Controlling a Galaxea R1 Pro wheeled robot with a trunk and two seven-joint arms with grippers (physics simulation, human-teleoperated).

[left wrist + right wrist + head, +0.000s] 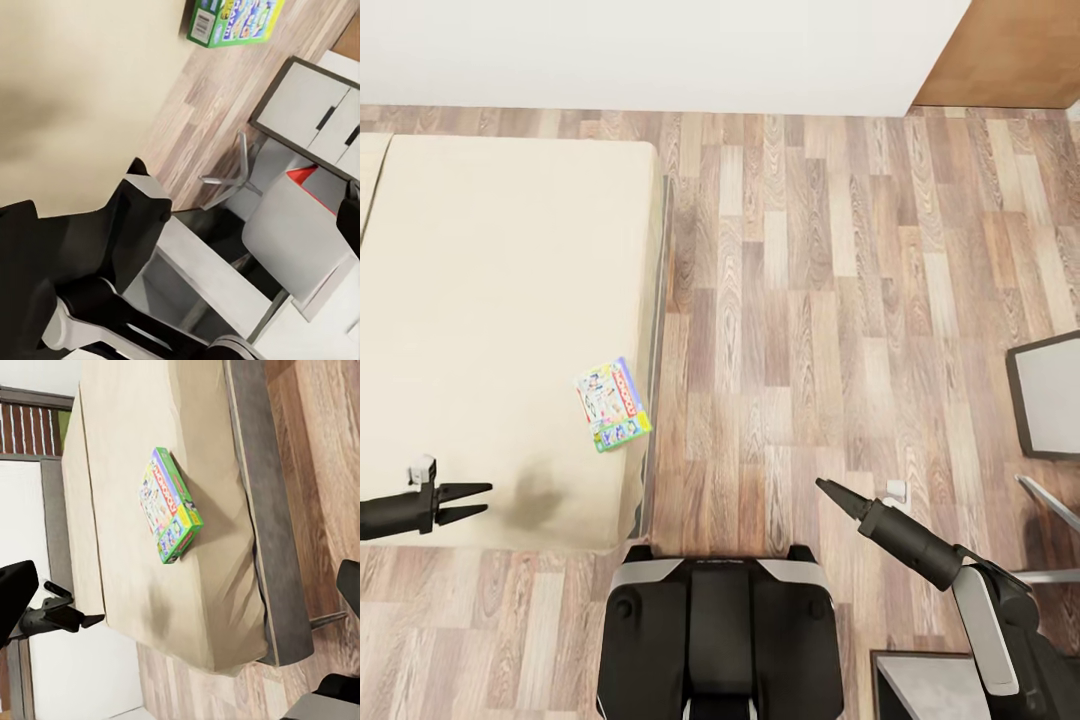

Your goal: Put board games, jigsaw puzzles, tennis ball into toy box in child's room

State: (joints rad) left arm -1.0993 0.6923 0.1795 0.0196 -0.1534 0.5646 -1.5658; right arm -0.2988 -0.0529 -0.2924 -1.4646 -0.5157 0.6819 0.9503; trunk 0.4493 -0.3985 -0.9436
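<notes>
One board game, a flat box with a green, pink and blue cover, lies on the bed close to its right edge. It also appears in the wrist views, board game and board game. My left gripper hovers open over the bed's near corner, left of the box, its tips pointing toward it. My right gripper hangs over the floor to the right of the bed, aimed at the box, its fingers wide apart. The toy box, jigsaw puzzles and tennis ball are out of view.
Wood-plank floor lies between the bed and a grey dark-framed unit at the right. A chair's metal star base stands near my right arm. A white drawer unit is visible past the bed. My base is at the bed's foot corner.
</notes>
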